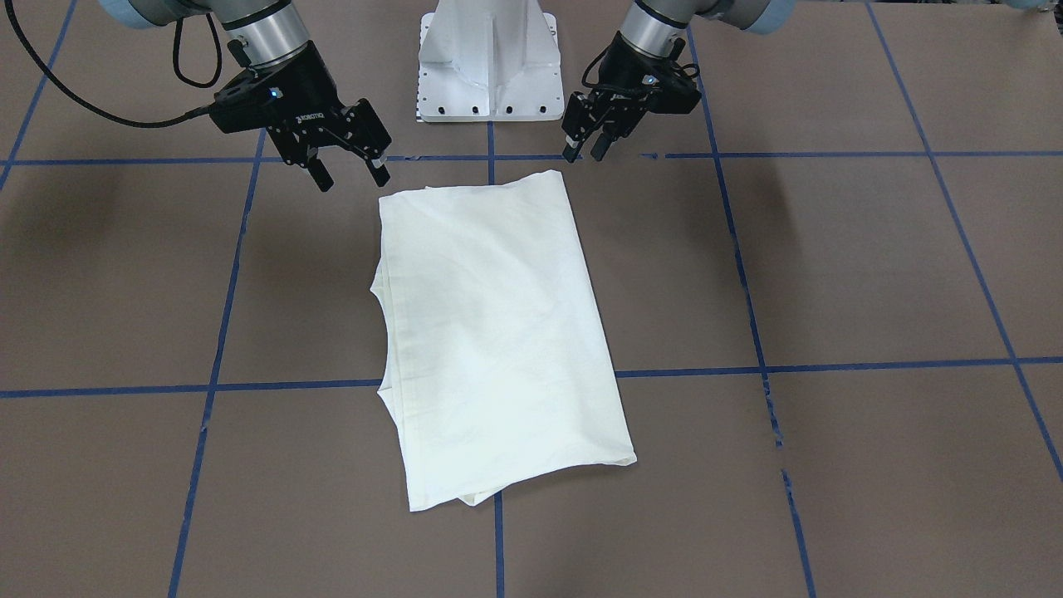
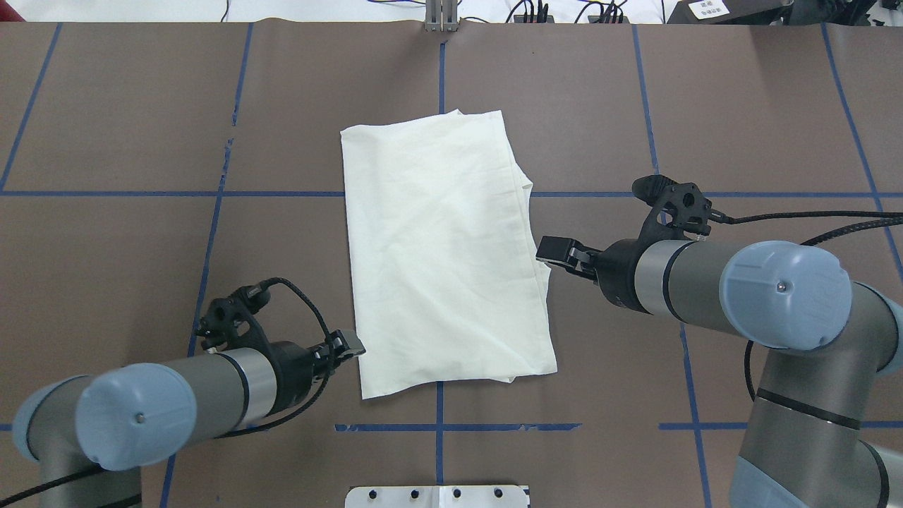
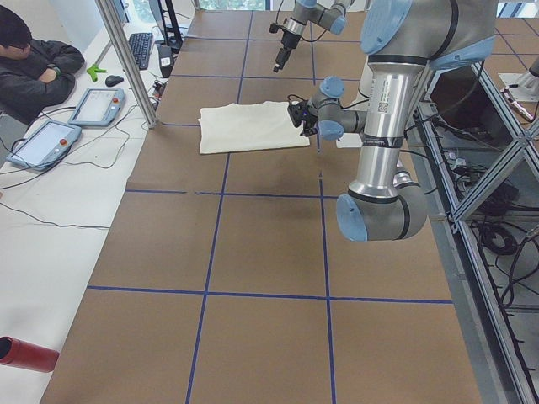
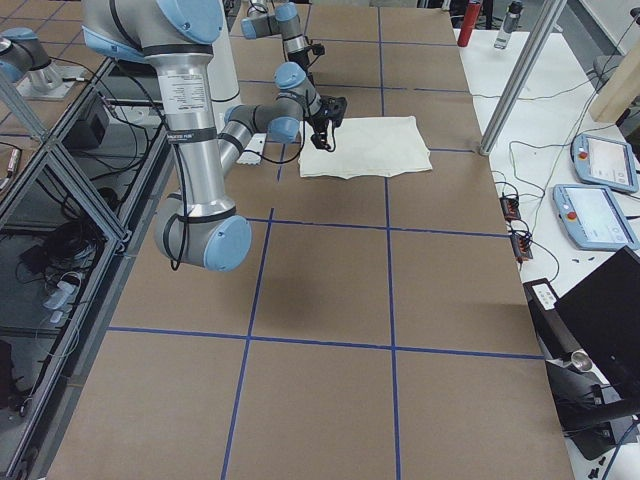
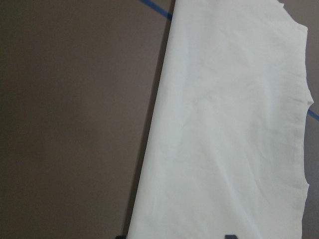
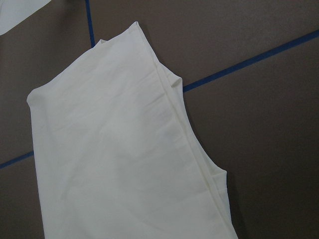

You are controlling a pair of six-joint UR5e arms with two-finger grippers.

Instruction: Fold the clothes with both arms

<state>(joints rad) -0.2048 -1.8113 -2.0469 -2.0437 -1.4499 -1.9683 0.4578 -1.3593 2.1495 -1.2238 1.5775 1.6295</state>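
Only plain cream shows on the folded T-shirt (image 1: 498,332).

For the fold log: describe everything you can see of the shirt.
The shirt is cream-white soft cloth, plain side up with no print showing. It is folded into a long, lightly creased rectangle, with stacked layer edges stepping out along the robot's right side. It lies flat on the brown table, slightly askew to the blue tape it crosses. The left claw and right claw, both open, hang by its robot-side corners, neither gripping it.
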